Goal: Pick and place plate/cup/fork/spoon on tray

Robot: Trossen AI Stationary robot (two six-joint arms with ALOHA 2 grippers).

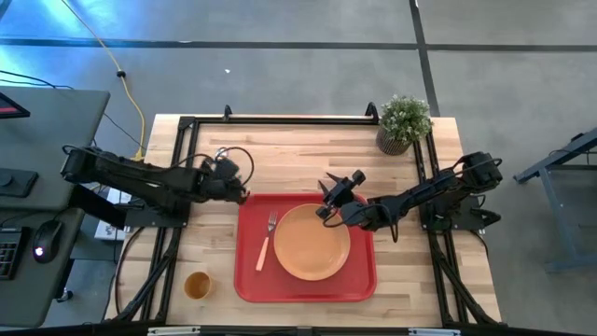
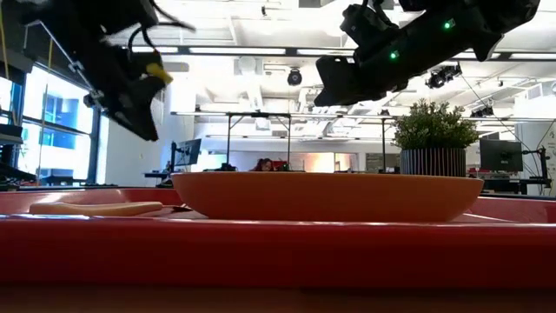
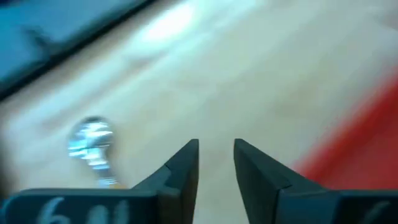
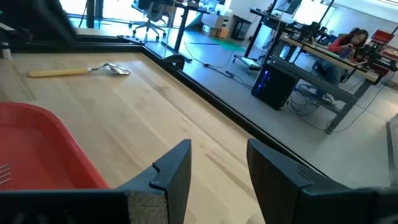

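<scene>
1. Right now you have the plate (image 1: 312,242) lying flat in the red tray (image 1: 245,280), filling its right half, with the fork (image 1: 267,239) beside it in the left half, tines toward the far side.
2. Your left gripper (image 1: 241,189) hangs over the wooden desk (image 1: 298,154) just off the tray's far-left corner; its jaws stand a narrow gap apart and hold nothing.
3. From the left wrist view you can see the spoon (image 3: 93,146) lying on the desk near that gripper, bowl up and blurred; the right wrist view shows it lying flat beyond the tray's corner.
4. Your right gripper (image 1: 329,195) hovers above the tray's far edge, just past the plate's rim, jaws open and empty.
5. You still have the cup (image 1: 197,285) standing on the desk to the left of the tray's near-left corner, apart from it.
6. A potted plant (image 1: 403,122) sits at the desk's far-right corner.
</scene>
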